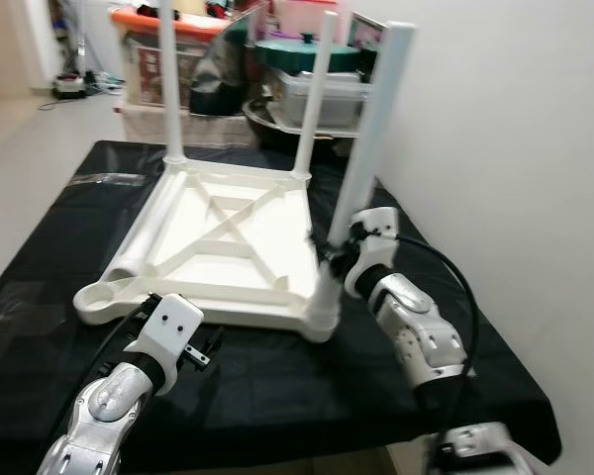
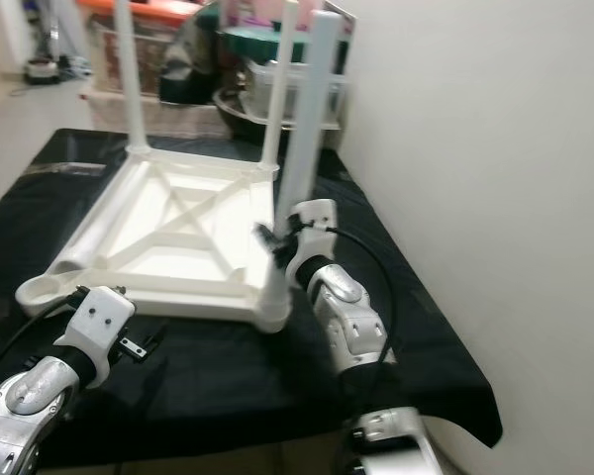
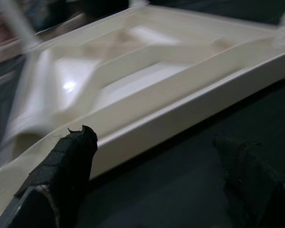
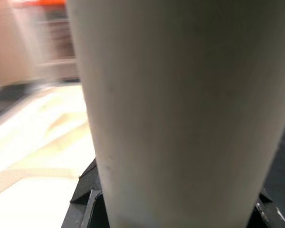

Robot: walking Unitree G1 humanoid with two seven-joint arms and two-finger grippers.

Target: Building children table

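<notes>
White leg in the right gripper, one corner still bare

White plastic is the whole job here. The table top (image 1: 228, 242) lies upside down on a black cloth (image 1: 277, 376). Two legs already stand straight up at the far corners: the far left leg (image 1: 170, 89) and the far right leg (image 1: 315, 99).

The right gripper (image 1: 339, 253) is closed around the near leg (image 1: 376, 129), low down, just above the near right corner. This leg points up but leans a little toward the wall (image 1: 515, 148). Its foot meets the socket (image 1: 323, 315) at that corner. I think it is going in, but I cannot tell if it is all the way down. In the right wrist view the leg fills the space between the black fingers (image 4: 85, 199), touching them.

The left gripper (image 3: 156, 180) is open and holds nothing. It hovers over the cloth, just beside the near edge of the table top, pointing at it. The round empty socket (image 1: 109, 295) at the near left corner is close to this arm, a bit to its left.

So the right arm likely needs to stand its leg straight and push it down along its length. The left arm is nearer the bare corner, and could hold the top steady.

Behind the table are boxes and tubs (image 1: 178, 49).
</notes>
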